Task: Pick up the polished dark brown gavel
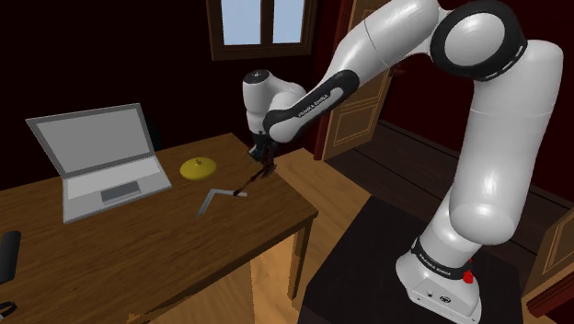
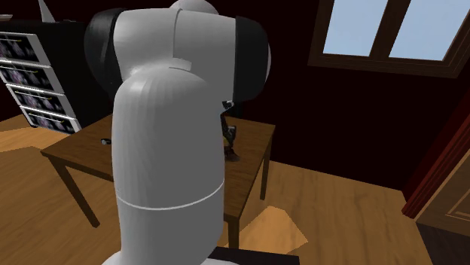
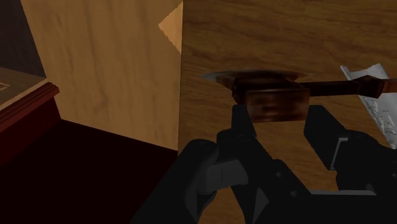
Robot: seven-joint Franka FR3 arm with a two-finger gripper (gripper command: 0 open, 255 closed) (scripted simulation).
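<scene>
Dim, warm-toned renders, brightest at the pale window (image 1: pixel 262 23).

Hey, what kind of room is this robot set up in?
Most likely a home study or office: a wooden desk carries an open laptop, a window sits in the dark red wall, and a panelled wooden door stands nearby. The hand is open just above a dark gavel.
</scene>
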